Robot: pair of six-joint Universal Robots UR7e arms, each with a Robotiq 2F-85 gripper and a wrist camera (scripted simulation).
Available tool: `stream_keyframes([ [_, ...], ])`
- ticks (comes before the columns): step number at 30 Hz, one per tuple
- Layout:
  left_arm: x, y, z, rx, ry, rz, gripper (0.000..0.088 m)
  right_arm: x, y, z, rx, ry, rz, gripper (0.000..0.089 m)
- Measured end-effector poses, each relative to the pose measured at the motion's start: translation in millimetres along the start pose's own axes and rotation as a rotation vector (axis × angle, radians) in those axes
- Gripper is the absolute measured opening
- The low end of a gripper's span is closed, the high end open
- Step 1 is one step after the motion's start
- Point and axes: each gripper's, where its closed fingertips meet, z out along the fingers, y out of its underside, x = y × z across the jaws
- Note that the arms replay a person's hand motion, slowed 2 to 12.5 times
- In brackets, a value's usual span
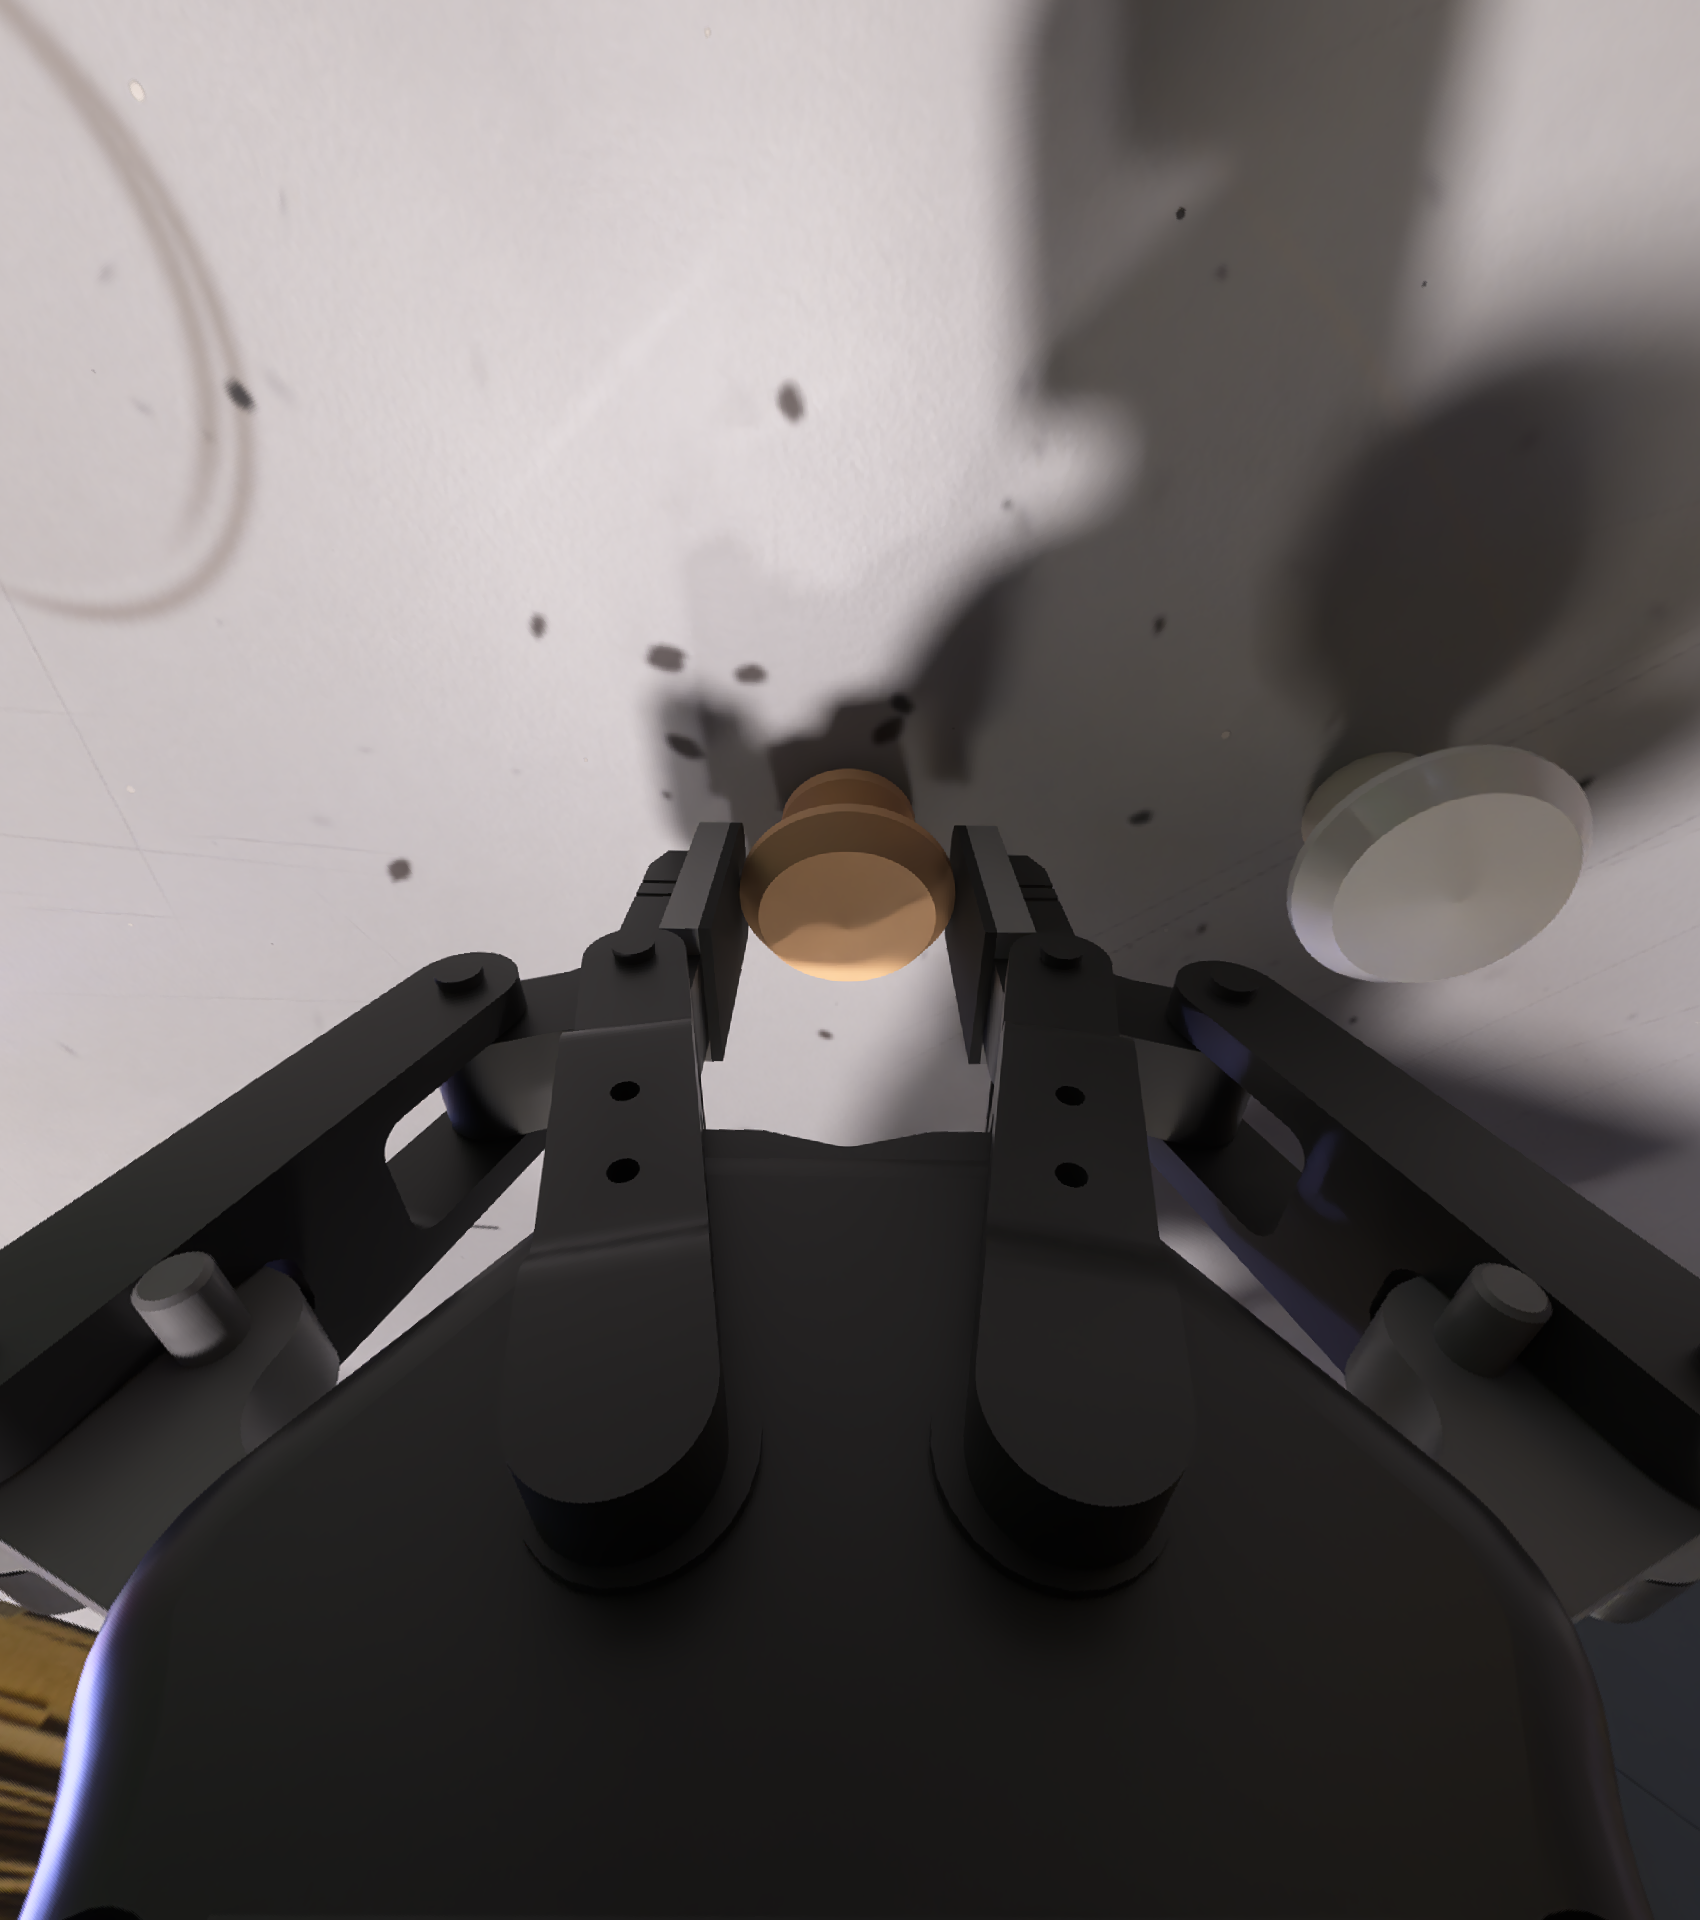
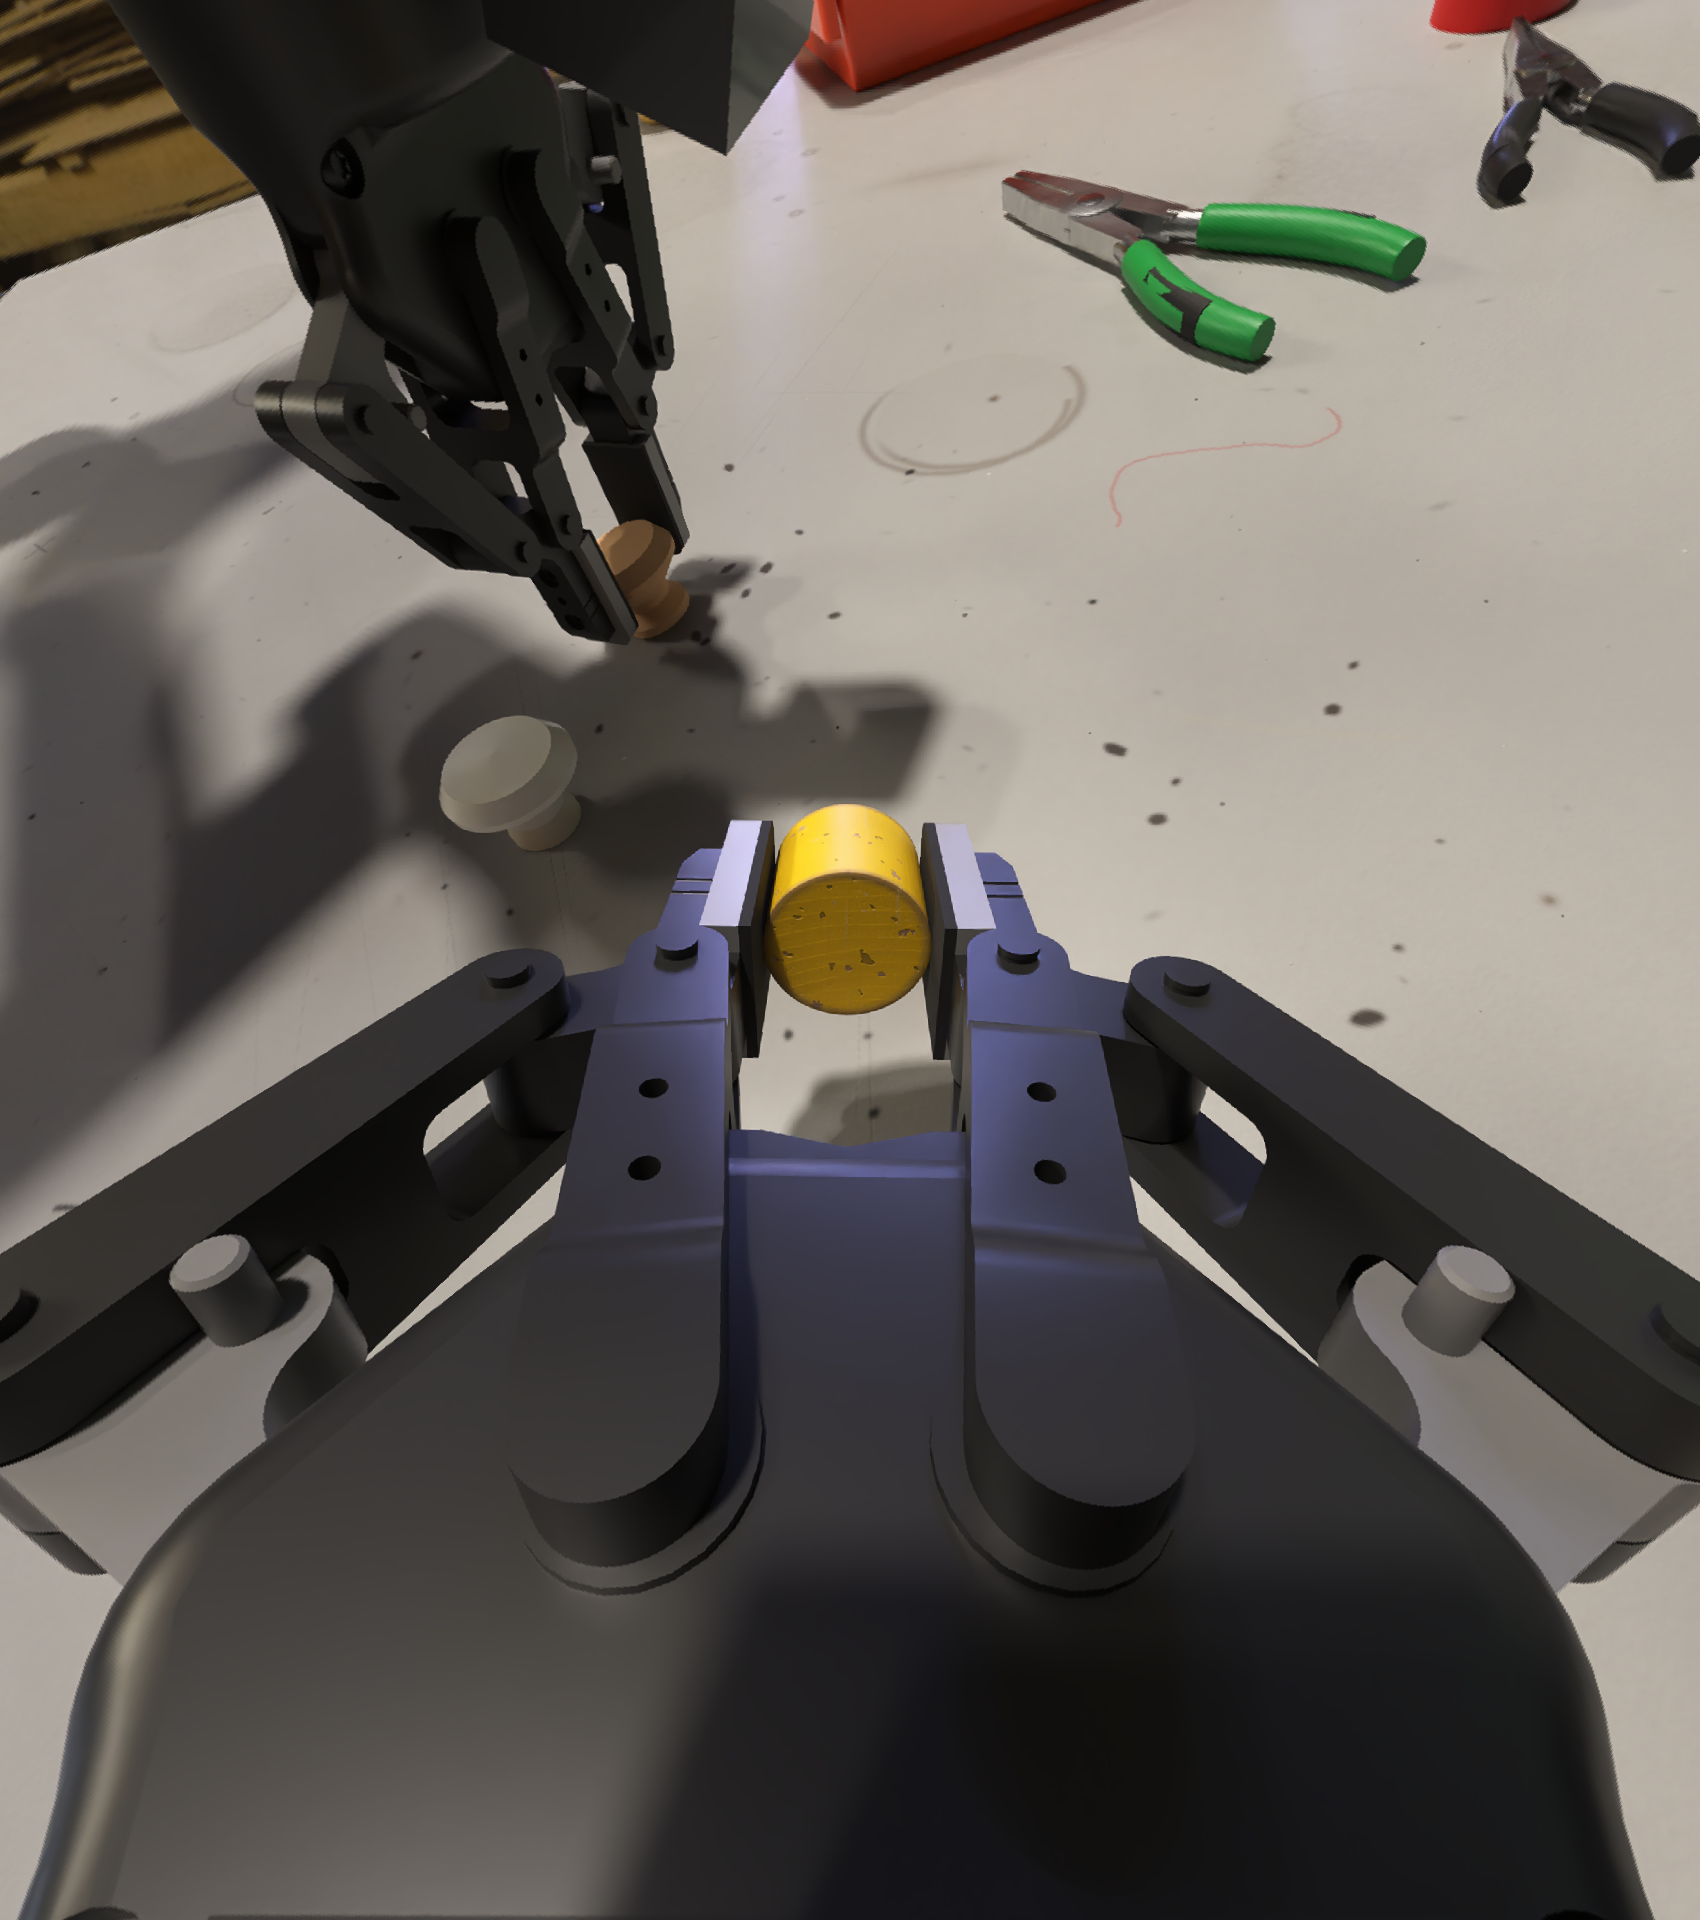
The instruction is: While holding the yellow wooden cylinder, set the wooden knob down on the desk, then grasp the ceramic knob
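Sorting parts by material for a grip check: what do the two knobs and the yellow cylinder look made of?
Wooden knob: tan, matte, likely turned unfinished wood.
Ceramic knob: off-white, smooth with a faint sheen, could be glazed ceramic or plastic.
Yellow cylinder: painted wood; chipped specks and faint grain lines show on its end face.

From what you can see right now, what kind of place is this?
Probably a workshop bench. The pale desk is speckled with dark spots and ring stains, green-handled pliers and black-handled pliers lie on it, and a red container sits at the far edge.
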Motion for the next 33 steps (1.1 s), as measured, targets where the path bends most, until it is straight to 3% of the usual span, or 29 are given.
stream_keyframes([
  [33, 13.7, 36.4, 0.5, -0.021, 0.025, 0.007, 0.0350, -0.1, 0.9, 0.8, -0.009, 0.003, -0.002, 0.0250],
])
